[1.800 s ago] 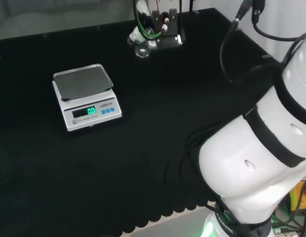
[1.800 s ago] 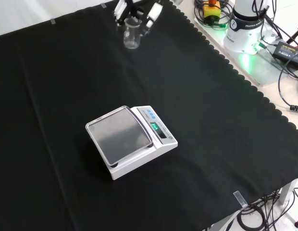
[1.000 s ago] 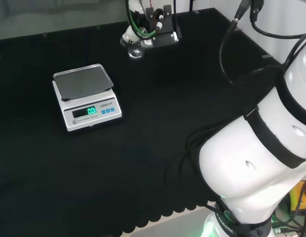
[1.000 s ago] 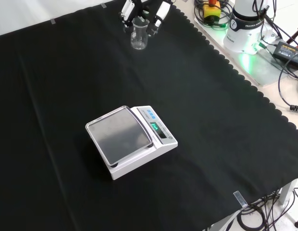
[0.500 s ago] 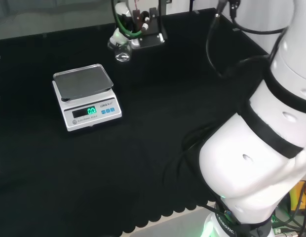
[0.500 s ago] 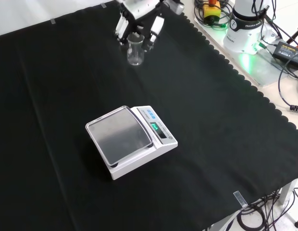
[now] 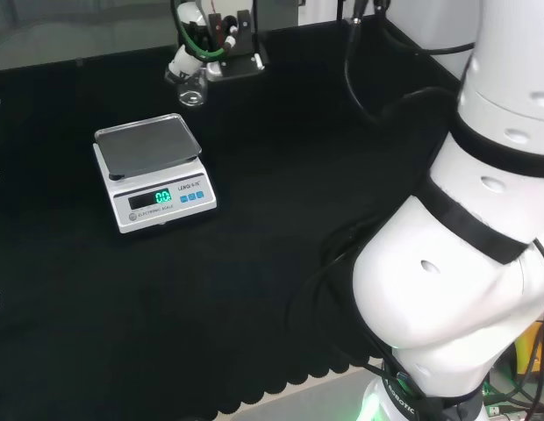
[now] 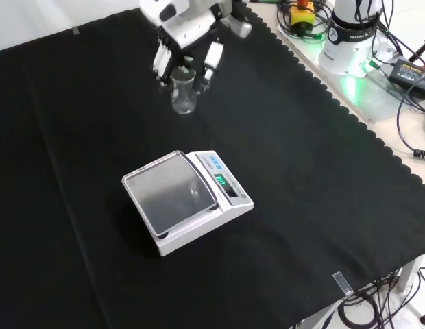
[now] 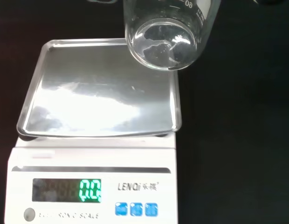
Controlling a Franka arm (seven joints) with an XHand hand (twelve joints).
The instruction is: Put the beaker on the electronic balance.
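**Beaker in carry, nearing the balance**

Bench cloth [image 8: 322, 205]: black, covering the whole work surface; nothing else of the task stands on it beyond the items below.

Electronic balance [image 8: 187, 200]: white body, steel pan [image 9: 100, 88] bare, green display lit. It sits where it sat in every earlier frame; it has not been disturbed.

My hand [image 8: 187, 42]: fingers curled down around the beaker's upper part, holding it from above. Since 1.8 s ago it has come in from the far edge of the cloth; in the head view it has travelled steadily leftward, and in the front view it has come down the picture toward the balance.

Beaker [image 8: 184, 94]: clear glass, upright, apparently empty, hanging in my hold. In the head view it [image 7: 192, 86] now lies just beyond the pan's far right corner, much closer than half a second ago. In the wrist view its base [image 9: 164, 46] overlaps the pan's corner.

Judgement: the transfer is well under way; centring over the pan and lowering remain.
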